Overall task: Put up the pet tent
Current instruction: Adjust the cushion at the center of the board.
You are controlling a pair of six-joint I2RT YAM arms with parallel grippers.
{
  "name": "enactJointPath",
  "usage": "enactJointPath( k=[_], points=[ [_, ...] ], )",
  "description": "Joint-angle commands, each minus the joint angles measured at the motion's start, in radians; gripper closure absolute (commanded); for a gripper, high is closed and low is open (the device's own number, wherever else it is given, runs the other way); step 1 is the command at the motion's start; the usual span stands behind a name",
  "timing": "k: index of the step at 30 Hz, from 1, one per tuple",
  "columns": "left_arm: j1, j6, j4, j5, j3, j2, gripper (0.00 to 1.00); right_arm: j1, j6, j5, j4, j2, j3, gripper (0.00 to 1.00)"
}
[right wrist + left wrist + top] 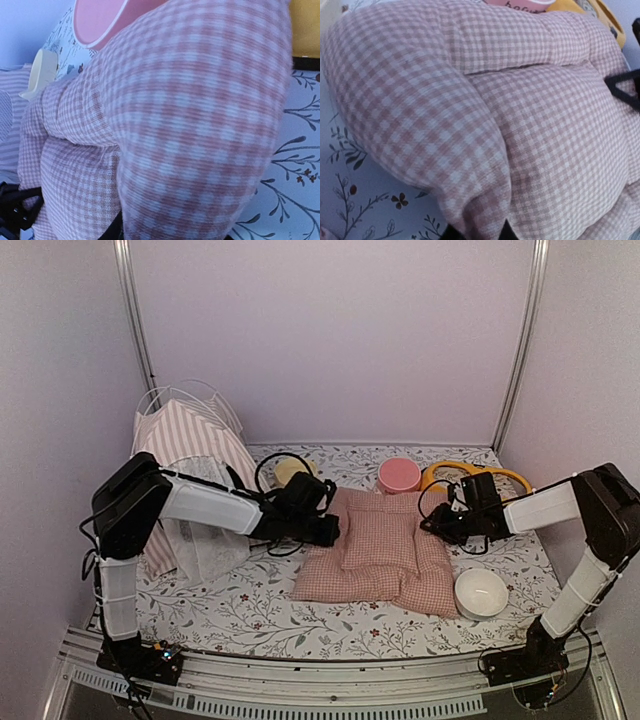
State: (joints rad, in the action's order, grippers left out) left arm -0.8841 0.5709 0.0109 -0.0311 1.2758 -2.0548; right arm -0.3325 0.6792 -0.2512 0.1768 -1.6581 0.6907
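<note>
The pet tent stands at the back left, pink-and-white striped, with thin white poles on top and its sheer white curtain hanging in front. Its stripes show at the left edge of the right wrist view. A pink checked cushion lies mid-table. My left gripper is at the cushion's left edge, and in the left wrist view it is shut on a bunched corner of the cushion. My right gripper is at the cushion's right edge, closing on a cushion corner.
A pink bowl and a yellow ring sit behind the cushion. A cream dish is beside the tent. A white bowl stands at the front right. Walls close in on three sides.
</note>
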Motion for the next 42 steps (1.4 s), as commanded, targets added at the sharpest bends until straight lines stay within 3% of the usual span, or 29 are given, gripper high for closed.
enactJointPath(
  k=[1, 4, 6, 13, 17, 24, 28, 36, 42],
  points=[
    [-0.022, -0.002, 0.023, 0.019, -0.04, 0.122, 1.0, -0.001, -0.047, -0.027, -0.074, 0.061, 0.072, 0.73],
    [-0.039, -0.027, 0.022, 0.047, -0.08, 0.205, 1.0, -0.028, -0.059, 0.01, -0.139, 0.118, 0.108, 0.91],
    [-0.056, -0.055, 0.022, 0.059, -0.097, 0.26, 1.0, -0.074, -0.063, 0.058, -0.191, 0.158, 0.139, 0.95],
    [-0.092, -0.079, 0.028, 0.157, -0.106, 0.337, 1.0, -0.282, -0.033, 0.252, -0.384, 0.25, 0.273, 0.97],
    [-0.1, -0.086, 0.027, 0.181, -0.085, 0.356, 1.0, -0.336, -0.025, 0.258, -0.435, 0.238, 0.375, 0.97],
    [-0.12, -0.077, 0.068, 0.283, -0.02, 0.31, 1.0, -0.348, -0.108, 0.351, -0.549, 0.193, 0.507, 0.92],
    [-0.168, -0.068, 0.07, 0.286, 0.034, 0.248, 1.0, -0.339, -0.183, 0.326, -0.624, 0.162, 0.576, 0.94],
    [-0.185, 0.033, 0.134, 0.302, -0.016, 0.138, 1.0, -0.442, -0.133, 0.209, -0.543, 0.093, 0.457, 0.96],
    [-0.183, 0.054, 0.184, 0.336, -0.054, 0.058, 1.0, -0.446, -0.078, 0.061, -0.312, 0.099, 0.264, 0.92]
  ],
)
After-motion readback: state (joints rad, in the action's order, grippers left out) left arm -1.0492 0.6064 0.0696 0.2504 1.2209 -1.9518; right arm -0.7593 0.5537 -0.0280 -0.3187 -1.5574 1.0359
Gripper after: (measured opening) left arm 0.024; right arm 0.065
